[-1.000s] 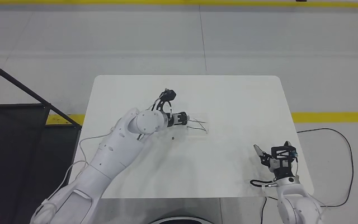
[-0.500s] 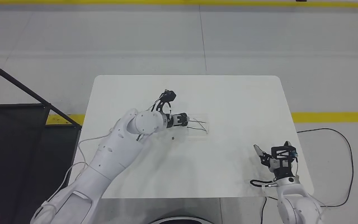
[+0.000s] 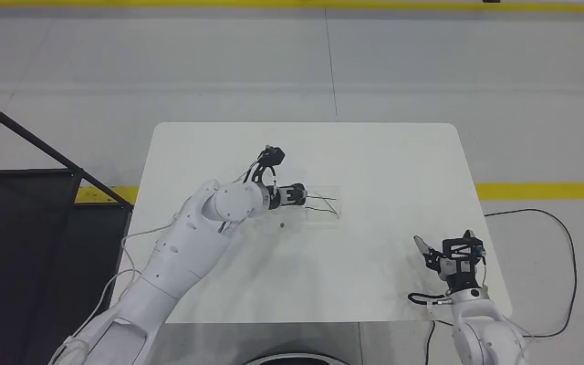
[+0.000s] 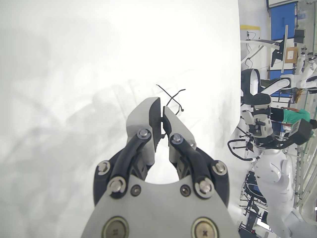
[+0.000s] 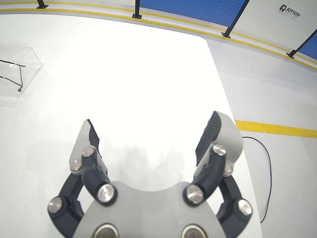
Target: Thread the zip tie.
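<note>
Zip tie (image 4: 171,97): thin, black; middle of tabletop (image 3: 392,164), over clear stand (image 5: 27,58); one part pinched in L jaws.
Long axis: approx. crosswise on tabletop, running from L jaws toward robot's right.
Shape: two strands crossing in an X just past jaw tips; small head (image 4: 182,110) at end of one strand.
L gripper (image 4: 161,104): jaws narrow, clamped on zip tie; near tabletop centre.
R gripper (image 5: 153,118): jaws wide, nothing between; by tabletop's right near corner, well apart from zip tie.
Clear stand: transparent block, resting on tabletop just beyond L jaws.
</note>
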Tool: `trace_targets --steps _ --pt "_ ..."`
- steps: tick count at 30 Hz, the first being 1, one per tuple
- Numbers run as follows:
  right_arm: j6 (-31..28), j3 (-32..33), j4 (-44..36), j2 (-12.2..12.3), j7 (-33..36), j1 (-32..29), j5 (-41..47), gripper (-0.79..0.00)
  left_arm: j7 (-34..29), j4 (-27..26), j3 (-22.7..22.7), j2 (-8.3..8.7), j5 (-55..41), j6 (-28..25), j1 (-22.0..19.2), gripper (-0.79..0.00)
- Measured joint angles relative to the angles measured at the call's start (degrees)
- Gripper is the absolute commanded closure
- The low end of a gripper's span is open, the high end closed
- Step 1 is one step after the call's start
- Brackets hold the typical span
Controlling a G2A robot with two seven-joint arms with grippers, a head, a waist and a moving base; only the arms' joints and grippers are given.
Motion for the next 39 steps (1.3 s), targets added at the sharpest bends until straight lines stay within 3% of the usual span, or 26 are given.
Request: trace_targets --steps 8,15,21,25,35,39 --pt "-3.00 1.98 -2.02 0.01 -2.67 -2.43 2.46 -0.785 -2.99 -6.29 -6.87 2.44 0.18 -7.78 5.25 0.000" --pt "-11.08 5.52 -11.42 0.38 -3.60 -10.57 3.03 -0.785 -8.61 -11.86 -13.73 4.86 -1.32 -18.89 11.22 0.000" --pt "-15.14 4.36 -21.07 0.49 0.10 -14.52 1.26 -0.785 -9.01 -15.43 -17.78 6.26 -0.98 -24.72 15.29 0.000" --pt "-14.18 4.19 -23.21 0.37 3.15 -15.31 3.53 -0.785 -6.20 -17.31 -20.87 6.83 -1.34 -25.07 17.63 0.000" --pt "-14.19 4.05 -22.88 0.36 2.62 -15.07 3.21 -0.785 -6.18 -17.28 -20.67 6.81 -1.15 -24.91 17.62 0.000" --pt "-16.80 1.75 -22.62 0.46 5.97 -12.18 2.65 -0.785 -3.75 -17.76 -19.02 6.64 0.30 -24.43 16.59 0.000"
